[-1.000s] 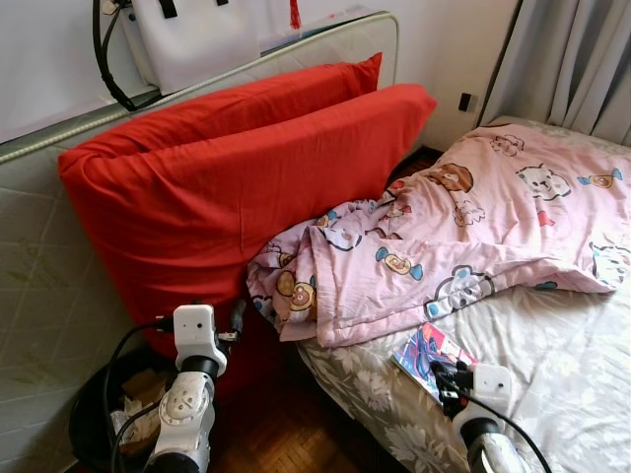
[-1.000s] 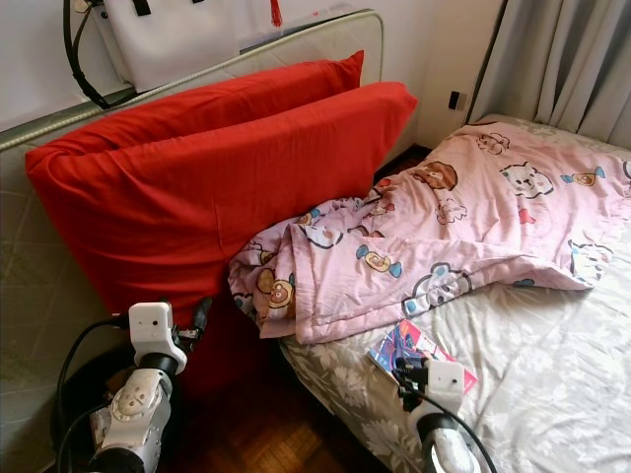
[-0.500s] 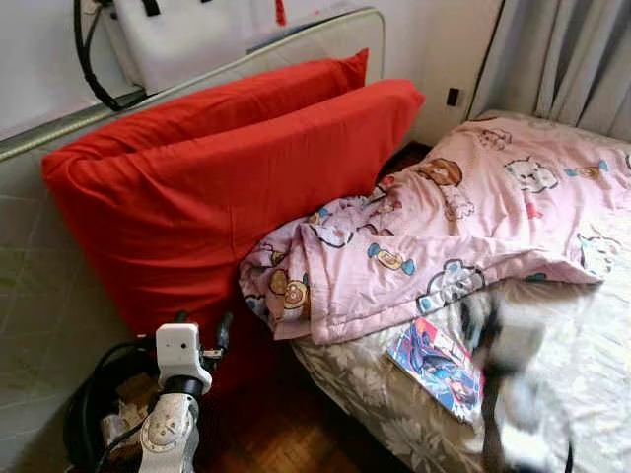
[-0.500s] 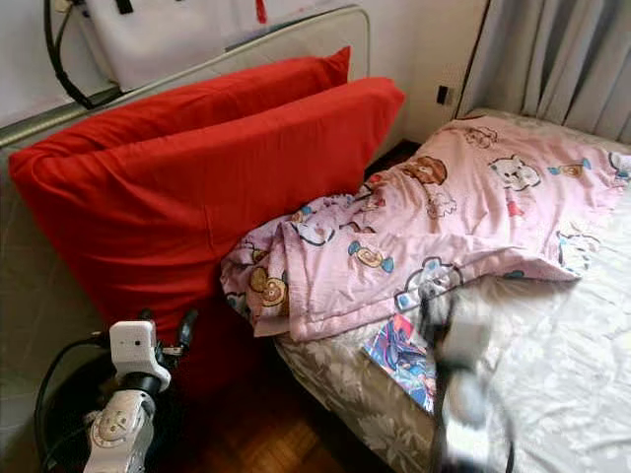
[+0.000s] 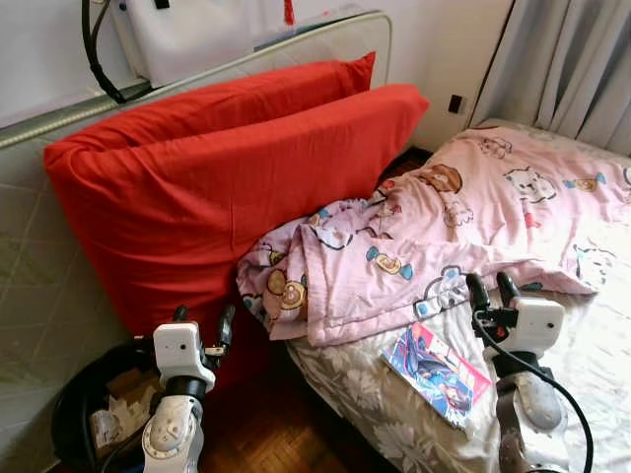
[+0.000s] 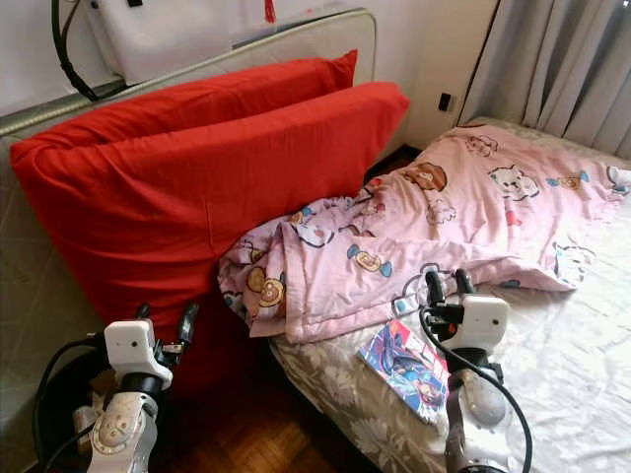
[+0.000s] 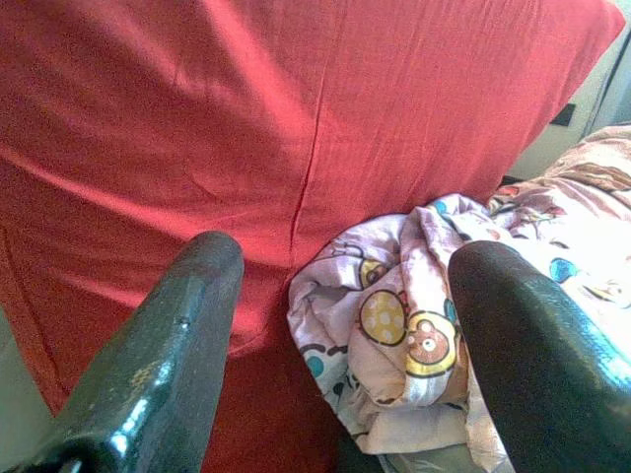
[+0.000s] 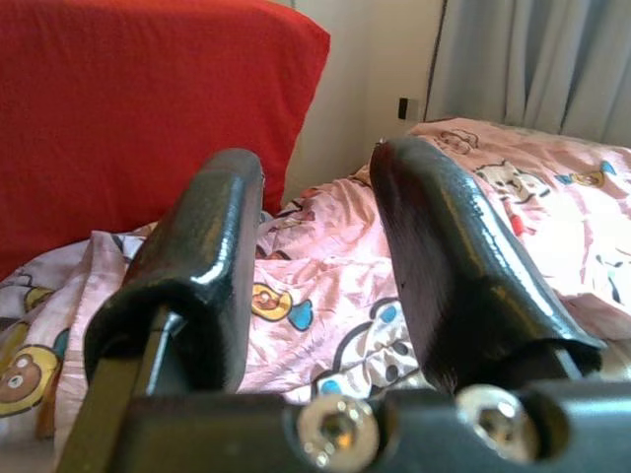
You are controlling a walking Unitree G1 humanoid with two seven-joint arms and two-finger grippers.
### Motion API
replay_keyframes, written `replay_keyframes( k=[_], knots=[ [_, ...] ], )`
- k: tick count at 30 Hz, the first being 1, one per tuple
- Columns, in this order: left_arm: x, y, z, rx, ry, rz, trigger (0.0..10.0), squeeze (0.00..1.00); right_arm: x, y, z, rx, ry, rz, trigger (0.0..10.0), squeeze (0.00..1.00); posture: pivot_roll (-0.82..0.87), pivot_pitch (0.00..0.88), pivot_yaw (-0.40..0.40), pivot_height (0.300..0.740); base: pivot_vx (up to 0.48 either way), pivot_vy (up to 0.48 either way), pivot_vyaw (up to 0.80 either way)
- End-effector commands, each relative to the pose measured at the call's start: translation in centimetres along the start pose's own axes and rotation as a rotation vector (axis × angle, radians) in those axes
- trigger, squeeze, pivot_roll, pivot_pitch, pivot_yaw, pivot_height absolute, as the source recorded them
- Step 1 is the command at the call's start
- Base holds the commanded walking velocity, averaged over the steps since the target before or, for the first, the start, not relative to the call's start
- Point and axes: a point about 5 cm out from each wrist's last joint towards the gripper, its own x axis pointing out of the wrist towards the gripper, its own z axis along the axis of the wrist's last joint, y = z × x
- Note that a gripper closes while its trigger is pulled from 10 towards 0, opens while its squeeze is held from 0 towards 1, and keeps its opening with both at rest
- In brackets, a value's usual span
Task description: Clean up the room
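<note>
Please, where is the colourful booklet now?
The booklet lies on the bed's near edge, just below the pink blanket, beside the right gripper.

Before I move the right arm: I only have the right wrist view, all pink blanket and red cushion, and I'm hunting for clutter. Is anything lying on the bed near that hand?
Observer: Yes. A colourful comic book lies flat on the bed sheet, just below the pink blanket's edge, to the robot's left of the right hand.
Operator: Is the hand touching it?
Observer: No. The hand is open and empty, apart from the book.
Operator: Is there anywhere to put rubbish?
Observer: A black bin holding crumpled paper stands on the floor beside the left hand, at the foot of the red cushions.
</note>
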Motion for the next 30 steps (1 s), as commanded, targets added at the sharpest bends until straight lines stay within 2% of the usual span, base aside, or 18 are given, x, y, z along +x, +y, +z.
replay_keyframes(
  k=[1,3,5,8,10,17,20,23,26,30],
  knots=[
    [0.0,0.3,0.2,-0.017,-0.004,0.011,10.0,0.0,-0.1,0.1,0.0,0.01,0.009,0.002,10.0,0.0,-0.09,0.001,0.014,0.74,0.0,0.0,0.0],
    [-0.2,0.0,0.3,-0.021,0.003,-0.014,10.0,0.0,-0.5,0.8,-0.5,-0.03,0.058,-0.002,10.0,0.0,-0.09,0.011,0.016,0.74,0.0,0.0,0.0],
    [-0.3,0.0,0.4,-0.02,0.002,-0.022,10.0,0.0,-0.7,1.5,-1.3,-0.025,0.083,-0.004,10.0,0.0,-0.08,0.01,0.013,0.73,0.0,0.0,0.0],
    [-0.3,0.0,0.4,-0.019,0.004,-0.023,10.0,0.0,-0.7,1.6,-1.4,-0.019,0.089,-0.003,10.0,0.0,-0.08,0.01,0.013,0.725,0.0,0.0,0.0],
    [-0.3,-0.2,0.9,-0.026,0.005,-0.027,10.0,0.0,-0.5,2.2,-0.6,-0.013,0.107,0.009,10.0,0.0,-0.09,0.006,0.014,0.705,0.0,0.0,0.0],
    [-0.5,-0.5,1.2,-0.035,0.003,-0.039,10.0,0.0,-0.5,2.2,0.0,0.011,0.071,0.004,10.0,0.0,-0.09,0.01,0.016,0.69,0.0,0.0,0.0],
    [-0.9,-0.5,1.0,-0.032,0.019,-0.045,10.0,0.0,-0.6,2.1,0.0,0.004,0.076,-0.007,10.0,0.0,-0.09,0.003,0.016,0.69,0.0,0.0,0.0],
    [-1.0,-0.5,1.1,-0.03,0.032,-0.057,10.0,0.0,-0.7,2.2,-0.2,-0.017,0.133,0.003,10.0,0.0,-0.1,0.005,0.016,0.69,0.0,0.0,0.0],
    [-1.0,-0.5,1.3,-0.028,0.033,-0.062,10.0,0.0,-0.9,2.3,-0.2,0.01,0.129,0.002,10.0,0.0,-0.1,0.006,0.017,0.67,0.0,0.0,0.0],
    [-1.1,-0.5,1.3,-0.027,0.035,-0.064,10.0,0.0,-1.2,2.1,-0.1,0.0,0.112,-0.004,10.0,0.0,-0.1,0.003,0.02,0.66,0.0,0.0,0.0]
  ],
)
